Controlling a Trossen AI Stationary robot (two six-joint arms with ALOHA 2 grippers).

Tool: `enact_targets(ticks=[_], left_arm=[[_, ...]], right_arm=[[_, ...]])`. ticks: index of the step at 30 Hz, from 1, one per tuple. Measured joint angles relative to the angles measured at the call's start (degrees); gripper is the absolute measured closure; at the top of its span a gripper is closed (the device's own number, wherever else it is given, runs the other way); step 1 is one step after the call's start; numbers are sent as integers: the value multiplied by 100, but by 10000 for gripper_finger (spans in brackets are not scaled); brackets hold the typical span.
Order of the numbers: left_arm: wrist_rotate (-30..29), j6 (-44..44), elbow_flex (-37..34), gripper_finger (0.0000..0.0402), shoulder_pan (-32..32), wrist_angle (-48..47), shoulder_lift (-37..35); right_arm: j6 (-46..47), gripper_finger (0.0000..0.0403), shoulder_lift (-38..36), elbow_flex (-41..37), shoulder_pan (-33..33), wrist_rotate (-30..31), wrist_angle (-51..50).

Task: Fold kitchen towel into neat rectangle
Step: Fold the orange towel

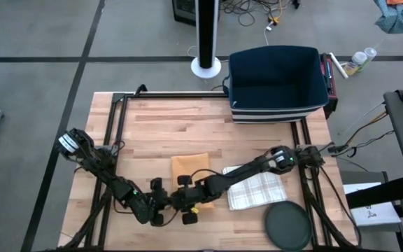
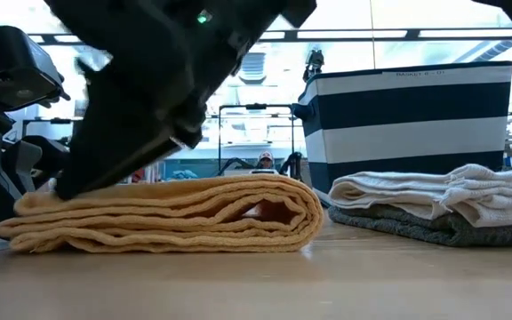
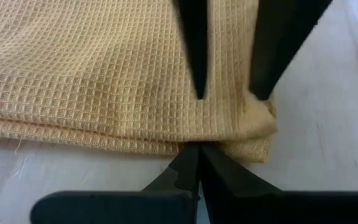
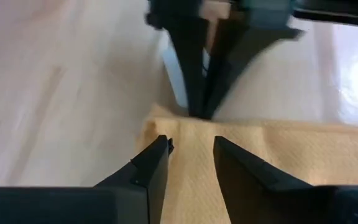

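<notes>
Wooden worktop (image 1: 173, 119) carries your yellow towel (image 1: 190, 165), folded, near 6 o'clock. It looks soft, light and limp; grip at a layered corner. Left hand (image 3: 197, 147) is closed at its edge, holding nothing; right hand (image 4: 190, 149) hovers half-open above. White towel (image 1: 257, 189), dark disc (image 1: 287, 225) lie at 4 o'clock, striped basket (image 1: 278, 84) at 1 o'clock; none obstructs.

A navy basket with white stripes (image 1: 277, 84) stands at the table's (image 1: 159, 119) far right corner. A white checked towel (image 1: 257, 190) lies folded near the right edge, resting on a grey cloth (image 2: 398, 224). A dark round disc (image 1: 287, 225) sits at the near right corner, just beside that towel
</notes>
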Motion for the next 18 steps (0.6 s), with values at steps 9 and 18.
enact_targets(ticks=[9,18], left_arm=[[-3,-13,-2,396,-2,-1,0],[-5,-30,-17,399,-2,8,0]], right_arm=[[86,319,62,36,12,-157,17],[86,335,119,61,25,-170,-7]])
